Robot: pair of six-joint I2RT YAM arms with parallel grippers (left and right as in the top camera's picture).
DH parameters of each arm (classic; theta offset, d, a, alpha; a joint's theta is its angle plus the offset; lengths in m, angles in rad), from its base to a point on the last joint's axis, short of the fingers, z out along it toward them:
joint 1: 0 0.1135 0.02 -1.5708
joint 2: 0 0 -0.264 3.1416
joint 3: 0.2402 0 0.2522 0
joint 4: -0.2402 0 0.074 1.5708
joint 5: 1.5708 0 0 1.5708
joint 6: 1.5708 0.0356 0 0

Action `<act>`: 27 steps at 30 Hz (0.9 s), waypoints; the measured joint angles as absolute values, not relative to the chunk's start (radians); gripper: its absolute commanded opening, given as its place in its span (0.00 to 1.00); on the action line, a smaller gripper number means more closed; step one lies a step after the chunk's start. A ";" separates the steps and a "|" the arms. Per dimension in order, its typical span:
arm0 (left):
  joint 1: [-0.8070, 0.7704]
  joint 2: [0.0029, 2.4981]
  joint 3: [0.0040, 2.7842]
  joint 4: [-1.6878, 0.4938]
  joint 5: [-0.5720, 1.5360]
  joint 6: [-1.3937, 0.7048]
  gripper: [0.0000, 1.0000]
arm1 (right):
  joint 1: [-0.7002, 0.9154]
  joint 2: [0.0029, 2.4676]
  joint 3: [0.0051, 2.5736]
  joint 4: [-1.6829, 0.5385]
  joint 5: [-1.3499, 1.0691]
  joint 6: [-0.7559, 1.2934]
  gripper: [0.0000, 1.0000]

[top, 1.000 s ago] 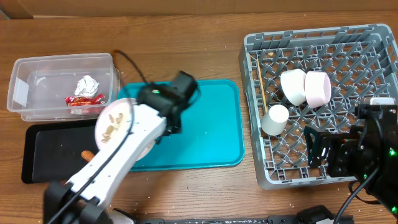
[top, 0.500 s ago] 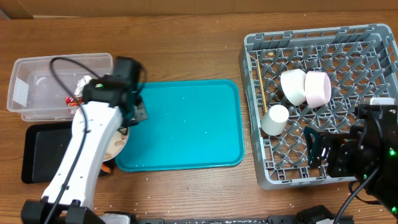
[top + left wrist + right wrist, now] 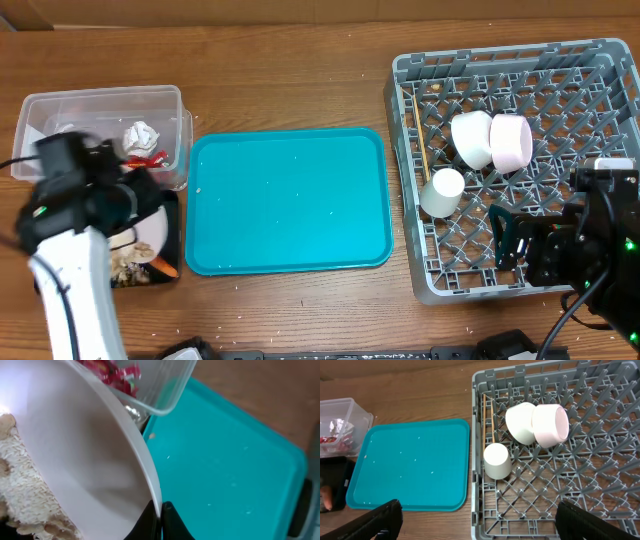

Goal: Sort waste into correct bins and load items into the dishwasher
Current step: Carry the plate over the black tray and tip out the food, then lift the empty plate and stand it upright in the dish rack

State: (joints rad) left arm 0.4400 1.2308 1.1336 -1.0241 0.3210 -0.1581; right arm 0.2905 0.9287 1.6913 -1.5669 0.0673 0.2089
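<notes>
My left gripper point(image 3: 145, 200) is shut on the rim of the white plate point(image 3: 150, 238), also seen in the left wrist view point(image 3: 161, 519). It holds the plate point(image 3: 80, 455) tilted over the black tray point(image 3: 173, 232). Rice and peanut-shell scraps point(image 3: 20, 495) slide at the plate's low edge, and some lie on the black tray point(image 3: 130, 265) beside the carrot point(image 3: 166, 269). The clear tub point(image 3: 60, 110) holds the paper ball point(image 3: 140, 133) and red wrapper point(image 3: 146, 158). My right gripper point(image 3: 520, 240) is open and empty over the grey rack point(image 3: 600, 60).
The rack point(image 3: 600, 485) holds two bowls point(image 3: 522, 422) point(image 3: 551, 425), the cup point(image 3: 497, 461) and chopsticks point(image 3: 487, 420) along its left wall. The teal tray point(image 3: 290, 200) lies between the bins and the rack, with a few crumbs on it.
My left arm has swung the plate left from the teal tray to over the black tray and tipped it. Scraps now lie on the black tray. The right arm has not moved.
</notes>
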 measured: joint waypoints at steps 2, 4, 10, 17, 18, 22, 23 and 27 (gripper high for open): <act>0.520 1.209 1.124 -1.007 0.410 -0.111 0.04 | 0.290 0.929 1.691 -1.567 0.068 0.210 1.00; 0.598 1.194 1.097 -0.990 0.505 -0.062 0.04 | 0.290 0.929 1.691 -1.567 0.067 0.209 1.00; 0.841 1.191 0.960 -1.012 0.850 0.118 0.04 | 0.290 0.929 1.691 -1.573 0.068 0.209 1.00; 1.081 1.191 0.941 -1.161 1.196 0.362 0.04 | 0.290 0.929 1.691 -1.581 0.068 0.209 1.00; 1.097 1.191 0.941 -1.171 1.229 0.387 0.04 | 0.290 0.929 1.691 -1.581 0.067 0.209 1.00; 1.113 1.191 0.941 -1.183 1.333 0.448 0.04 | 0.290 0.929 1.691 -1.582 0.067 0.209 1.00; 1.113 1.191 0.941 -1.183 1.351 0.455 0.04 | 0.290 0.929 1.691 -1.582 0.068 0.209 1.00; 1.113 1.191 0.941 -1.192 1.398 0.477 0.04 | 0.290 0.929 1.691 -1.583 0.068 0.209 1.00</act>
State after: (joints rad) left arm 1.1130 1.1912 0.9409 -1.1923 1.3979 0.4774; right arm 0.2905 0.9287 1.6913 -1.5826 0.0677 0.2092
